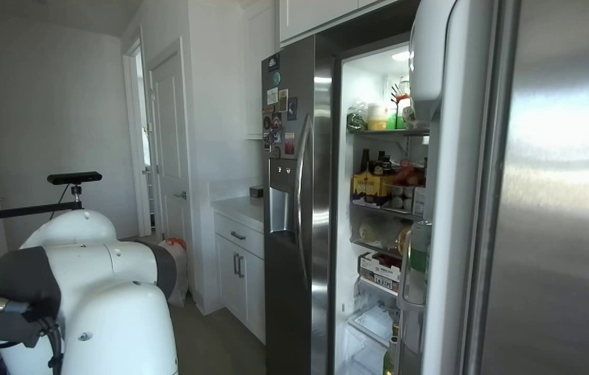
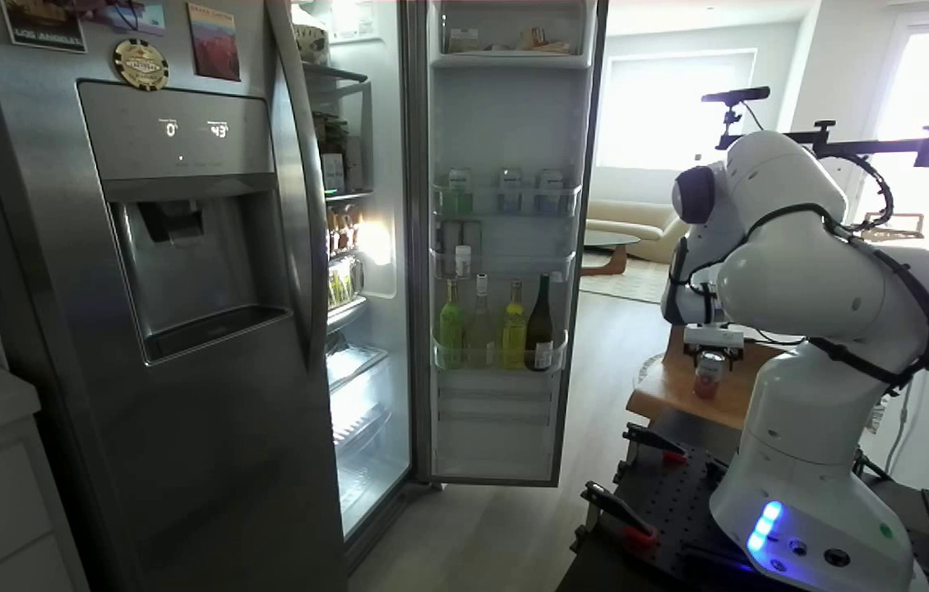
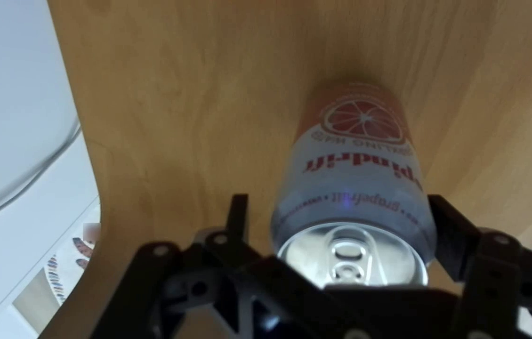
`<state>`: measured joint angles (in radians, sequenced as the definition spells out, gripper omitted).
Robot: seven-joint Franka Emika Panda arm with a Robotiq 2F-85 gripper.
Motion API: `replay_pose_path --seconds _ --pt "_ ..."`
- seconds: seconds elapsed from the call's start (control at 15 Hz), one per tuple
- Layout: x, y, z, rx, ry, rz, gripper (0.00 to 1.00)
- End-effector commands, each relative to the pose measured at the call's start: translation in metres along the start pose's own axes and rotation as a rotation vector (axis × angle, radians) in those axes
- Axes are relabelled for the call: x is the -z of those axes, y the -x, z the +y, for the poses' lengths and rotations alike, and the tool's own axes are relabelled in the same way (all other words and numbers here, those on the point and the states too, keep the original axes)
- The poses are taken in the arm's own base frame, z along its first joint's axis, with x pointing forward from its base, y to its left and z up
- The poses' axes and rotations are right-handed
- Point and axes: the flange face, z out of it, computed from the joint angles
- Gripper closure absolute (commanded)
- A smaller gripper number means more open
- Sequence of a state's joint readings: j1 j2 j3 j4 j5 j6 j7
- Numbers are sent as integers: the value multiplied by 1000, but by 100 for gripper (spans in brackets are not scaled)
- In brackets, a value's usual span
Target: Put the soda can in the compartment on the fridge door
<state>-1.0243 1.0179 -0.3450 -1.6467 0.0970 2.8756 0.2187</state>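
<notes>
The soda can [image 3: 350, 188], white above and reddish-pink below with a grapefruit print, stands upright on a wooden table [image 3: 190, 117]. It also shows in an exterior view [image 2: 708, 380]. My gripper [image 3: 339, 212] is open around the can's top end. One finger is against or very close to the can; a gap shows at the other finger. The gripper also shows in an exterior view [image 2: 712, 355] and is out of sight in the other camera's picture. The steel fridge door [image 1: 560, 219] stands open. Its white inner lining [image 2: 506, 123] faces the robot's side and carries clear compartments.
The door's upper compartment [image 2: 506, 202] holds several cans. A middle compartment [image 2: 514, 266] holds a white-capped item. A low compartment [image 2: 497, 360] holds several bottles. The dispenser door [image 2: 210, 427] is shut. Clamps [image 2: 621, 510] sit on the robot's black base plate [image 2: 670, 493].
</notes>
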Motion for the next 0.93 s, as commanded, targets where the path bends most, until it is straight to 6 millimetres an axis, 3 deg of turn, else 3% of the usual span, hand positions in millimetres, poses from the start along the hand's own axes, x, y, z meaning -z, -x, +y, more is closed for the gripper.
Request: replay_pose_path --seconds 0.0,0.13,0.47,0.87 --pt "3 -2 2 -3 10 -17 39" --pt "3 -2 2 -5 13 -17 50" --pt "14 -5 3 -7 17 -10 51" --pt "64 -5 -1 21 -51 74 51"
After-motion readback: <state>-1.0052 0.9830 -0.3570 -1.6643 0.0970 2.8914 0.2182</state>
